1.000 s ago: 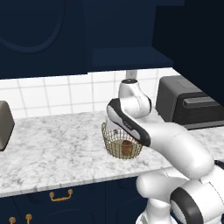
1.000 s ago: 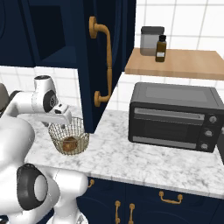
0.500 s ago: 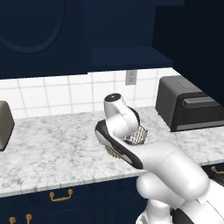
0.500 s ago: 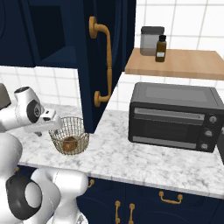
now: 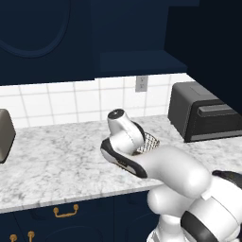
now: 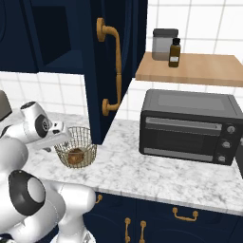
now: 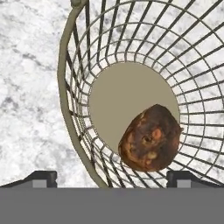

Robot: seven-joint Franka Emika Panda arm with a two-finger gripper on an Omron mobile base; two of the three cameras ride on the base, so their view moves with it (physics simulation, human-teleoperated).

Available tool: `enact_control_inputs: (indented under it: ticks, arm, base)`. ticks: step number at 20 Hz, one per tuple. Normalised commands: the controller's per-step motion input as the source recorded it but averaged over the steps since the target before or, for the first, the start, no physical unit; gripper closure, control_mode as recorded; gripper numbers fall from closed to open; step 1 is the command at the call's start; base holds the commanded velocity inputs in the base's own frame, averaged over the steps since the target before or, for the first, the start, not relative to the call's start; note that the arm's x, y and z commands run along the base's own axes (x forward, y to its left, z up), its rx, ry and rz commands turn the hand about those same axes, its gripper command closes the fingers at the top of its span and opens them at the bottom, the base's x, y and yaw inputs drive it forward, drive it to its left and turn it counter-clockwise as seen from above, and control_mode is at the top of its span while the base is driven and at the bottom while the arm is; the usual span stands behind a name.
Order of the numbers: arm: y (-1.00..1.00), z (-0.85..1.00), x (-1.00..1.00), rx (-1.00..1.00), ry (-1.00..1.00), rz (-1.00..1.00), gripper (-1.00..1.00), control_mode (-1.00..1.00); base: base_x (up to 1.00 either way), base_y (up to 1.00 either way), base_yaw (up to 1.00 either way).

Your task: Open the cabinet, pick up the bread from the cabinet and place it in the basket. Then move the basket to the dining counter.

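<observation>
Closest to me, the white arm bends low over the marble worktop (image 6: 156, 173), its gripper (image 7: 111, 178) pointing down with the jaws spread wide and nothing between them. One dark fingertip sits outside the near wall of the basket (image 7: 76, 109) and the other over its inside, so the rim lies between them.

A second ago the hand was higher and nearer the basket's middle; it has since swung lower and to the side, toward the rim. That looks like lining up for a grip on the wire wall, ready for the carry.

Just past the fingertips, the bread (image 7: 151, 138), a small lumpy brown roll, lies on the basket's tan base, resting against the mesh. From the right base view, the basket (image 6: 76, 147) stands upright on the worktop with the bread (image 6: 75, 155) inside, so the placing step looks done.

Above and to the right of the basket, the cabinet (image 6: 102, 57) door hangs open, its gold handle facing out. Further right sits a dark toaster oven (image 6: 187, 126), and above it a wooden shelf (image 6: 190, 69) holding a jar and a small brown bottle.

What seems left is closing on the rim and moving the basket to the dining counter.
</observation>
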Motion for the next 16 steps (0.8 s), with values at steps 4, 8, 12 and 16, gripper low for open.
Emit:
enact_control_inputs:
  ticks: [4,8,12,16]
  arm:
    - [-0.09,-0.38,0.15,0.00,0.00,0.13,-1.00,-1.00]
    - [-0.09,-0.42,0.13,0.00,0.01,0.13,1.00,-1.00]
    - [-0.02,-0.28,0.06,0.00,0.01,0.13,1.00,-1.00]
    - [0.04,-0.02,0.00,-0.02,0.02,0.03,1.00,-1.00]
  base:
    - [0.00,0.00,0.00]
    - [0.00,0.00,0.00]
    - [0.00,0.00,0.00]
    - [0.00,0.00,0.00]
